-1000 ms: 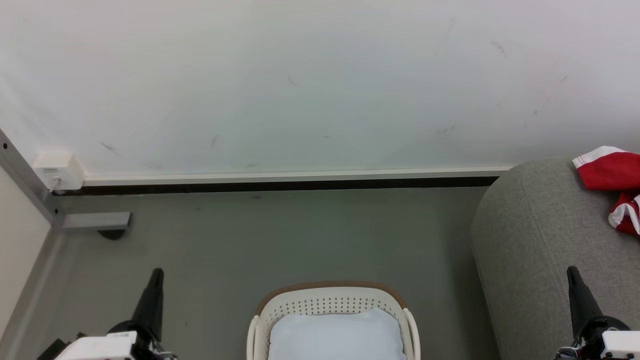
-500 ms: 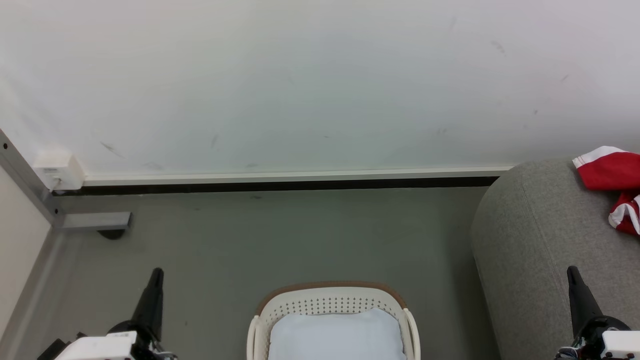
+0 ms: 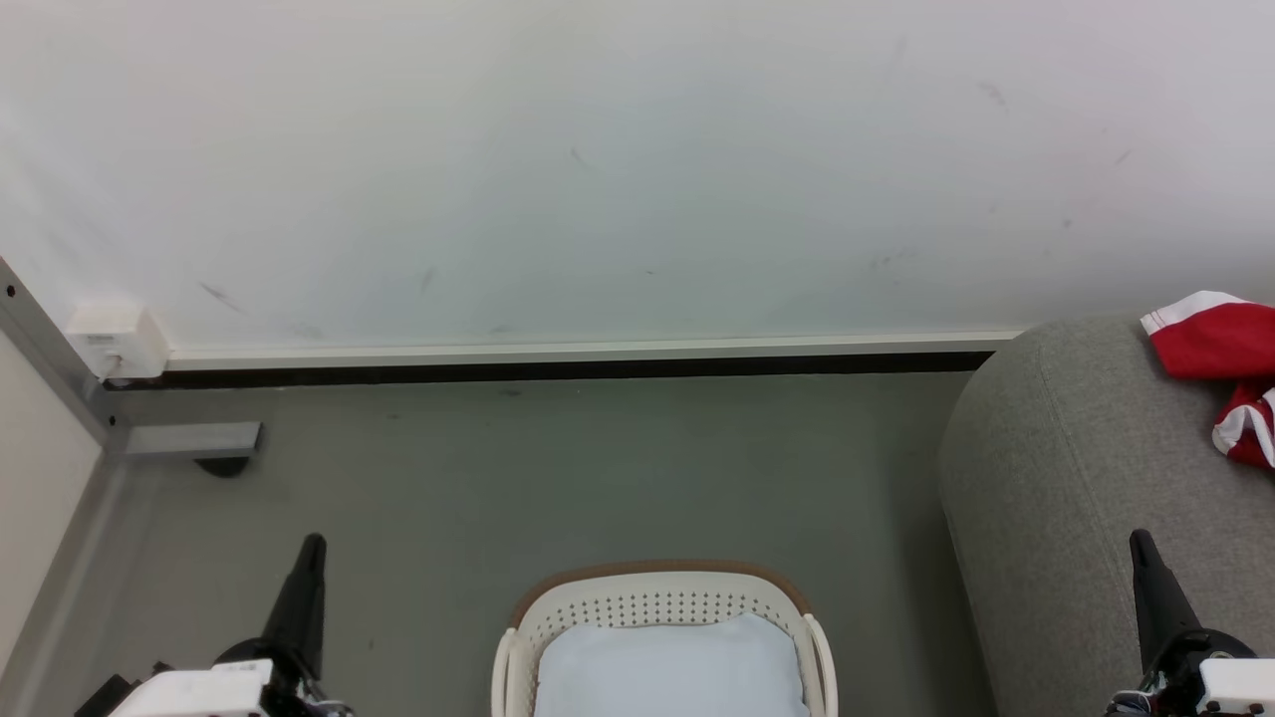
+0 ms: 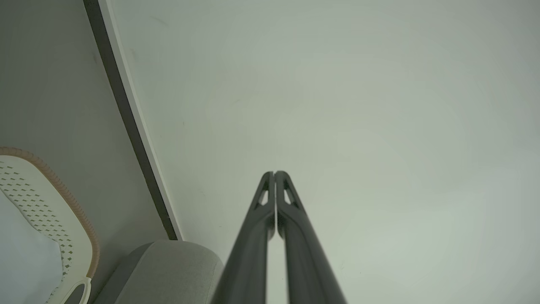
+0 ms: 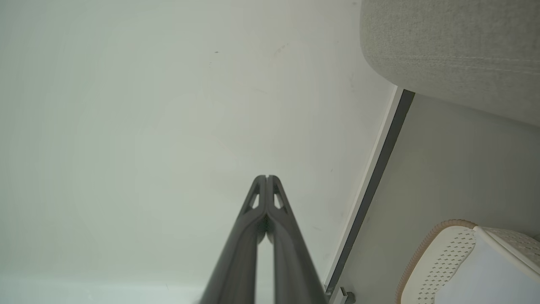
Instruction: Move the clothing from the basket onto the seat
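Note:
The red jersey [image 3: 1223, 357] with white striped trim lies on the grey sofa [image 3: 1076, 478] at the right edge of the head view. On the floor at bottom centre stands the cream basket [image 3: 662, 607] with its brown rim, holding a pale white-blue cloth pad [image 3: 667, 672]. My left gripper [image 3: 311, 546] points up at the lower left, shut and holding nothing, well left of the basket. My right gripper [image 3: 1142, 543] is shut and bare at the lower right, over the sofa arm. In the wrist views the left gripper [image 4: 274, 174] and right gripper [image 5: 267, 177] face the wall, fingertips together.
A white wall [image 3: 598, 159] with a dark skirting strip [image 3: 558, 368] runs across the back. A grey metal post with a foot bracket [image 3: 189, 438] and a small white box [image 3: 118, 339] stand at the left. Grey floor [image 3: 558, 478] lies between the basket and the wall.

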You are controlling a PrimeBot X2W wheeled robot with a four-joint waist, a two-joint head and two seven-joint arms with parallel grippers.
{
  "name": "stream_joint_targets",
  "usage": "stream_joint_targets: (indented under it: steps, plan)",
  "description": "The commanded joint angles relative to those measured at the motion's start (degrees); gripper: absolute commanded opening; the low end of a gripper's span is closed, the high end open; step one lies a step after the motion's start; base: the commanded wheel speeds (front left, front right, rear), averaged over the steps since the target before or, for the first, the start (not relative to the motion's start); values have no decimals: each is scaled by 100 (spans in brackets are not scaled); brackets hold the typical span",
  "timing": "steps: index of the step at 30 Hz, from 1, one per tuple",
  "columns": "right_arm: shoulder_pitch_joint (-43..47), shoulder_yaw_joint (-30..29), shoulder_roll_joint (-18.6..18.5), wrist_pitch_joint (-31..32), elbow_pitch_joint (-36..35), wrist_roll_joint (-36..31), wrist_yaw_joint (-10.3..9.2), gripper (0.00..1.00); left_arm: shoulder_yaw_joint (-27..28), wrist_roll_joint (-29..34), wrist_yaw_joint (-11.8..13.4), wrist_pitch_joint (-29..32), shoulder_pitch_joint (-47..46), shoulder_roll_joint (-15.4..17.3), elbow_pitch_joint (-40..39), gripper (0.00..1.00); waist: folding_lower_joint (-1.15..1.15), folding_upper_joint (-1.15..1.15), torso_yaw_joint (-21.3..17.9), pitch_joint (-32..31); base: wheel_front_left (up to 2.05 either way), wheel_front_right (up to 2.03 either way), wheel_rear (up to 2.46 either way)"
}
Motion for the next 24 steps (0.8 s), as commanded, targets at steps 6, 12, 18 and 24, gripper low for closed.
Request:
stream_joint_targets:
  steps: [6,12,18,24]
  plan:
    - [-67,-22,-38,23,-28,8,-12,0,14,-72,-23,21,-48,42,-19,0,0,0,0,0,0,0,0]
    - [-67,-21,-38,23,-28,8,-12,0,14,-72,-23,21,-48,42,-19,0,0,0,0,0,0,0,0]
    - [-67,-21,-38,23,-28,8,-12,0,14,-72,-23,21,-48,42,-20,0,0,0,0,0,0,0,0]
    - [-67,-21,-38,23,-28,8,-12,0,14,-72,-23,21,-48,42,-20,0,0,0,0,0,0,0,0]
